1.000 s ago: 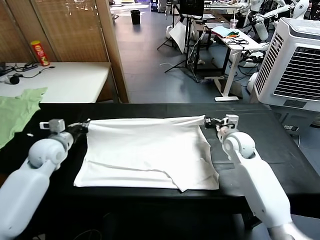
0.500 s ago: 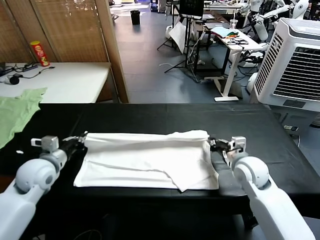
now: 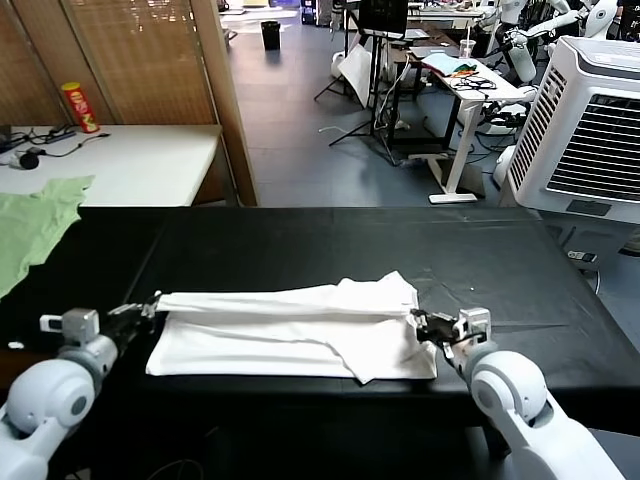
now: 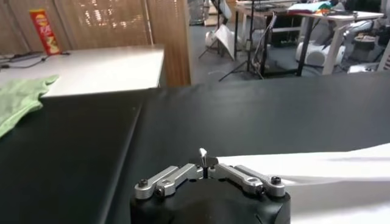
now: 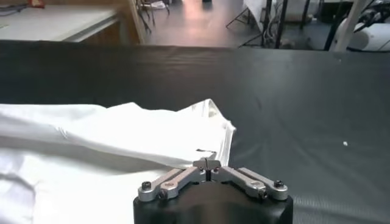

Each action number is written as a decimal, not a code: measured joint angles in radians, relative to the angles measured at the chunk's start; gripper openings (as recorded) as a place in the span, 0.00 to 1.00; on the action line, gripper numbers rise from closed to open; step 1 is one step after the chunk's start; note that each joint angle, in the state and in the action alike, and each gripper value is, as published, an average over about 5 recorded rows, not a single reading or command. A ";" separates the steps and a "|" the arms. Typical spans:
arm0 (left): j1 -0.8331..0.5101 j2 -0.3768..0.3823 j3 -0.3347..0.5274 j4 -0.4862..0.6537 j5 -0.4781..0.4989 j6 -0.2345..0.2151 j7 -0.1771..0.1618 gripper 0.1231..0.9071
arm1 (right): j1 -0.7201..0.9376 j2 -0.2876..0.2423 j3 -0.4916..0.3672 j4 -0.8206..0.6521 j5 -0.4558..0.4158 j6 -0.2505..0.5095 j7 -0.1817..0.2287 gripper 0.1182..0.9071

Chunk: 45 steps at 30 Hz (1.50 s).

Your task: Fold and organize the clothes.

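Observation:
The white T-shirt (image 3: 290,325) lies plain side up on the black table (image 3: 330,235), its far edge folded over toward the front edge. My left gripper (image 3: 140,310) is shut on the left corner of that folded edge, raised over the table. My right gripper (image 3: 425,322) is shut on the right corner. In the left wrist view the closed jaws of the left gripper (image 4: 206,163) pinch a bit of white cloth, and the shirt (image 4: 317,167) stretches away from them. In the right wrist view the right gripper (image 5: 208,163) pinches the shirt's (image 5: 109,146) edge.
A light green garment (image 3: 30,225) hangs over the table's far left. Behind it stands a white table (image 3: 120,160) with a red chips can (image 3: 80,107). A white air cooler (image 3: 590,130) stands at the far right. The shirt lies close to the table's front edge.
Both grippers have pulled the shirt's far edge toward the front of the table, folding it over the lower part. The shirt now shows as a narrower band.

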 joint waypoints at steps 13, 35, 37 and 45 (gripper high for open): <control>0.098 -0.038 -0.012 -0.012 0.041 -0.010 -0.030 0.00 | -0.031 -0.012 0.005 0.025 -0.001 -0.021 0.010 0.03; -0.030 -0.114 -0.009 -0.036 -0.092 0.079 -0.130 0.86 | 0.162 0.093 -0.013 -0.100 -0.115 0.048 -0.001 0.86; -0.088 -0.124 0.014 0.003 -0.090 0.077 -0.119 0.86 | 0.199 0.120 -0.032 -0.150 -0.129 0.057 -0.005 0.86; -0.249 -0.167 0.094 0.160 -0.084 0.079 -0.082 0.86 | 0.296 0.204 -0.088 -0.320 -0.147 0.059 -0.022 0.86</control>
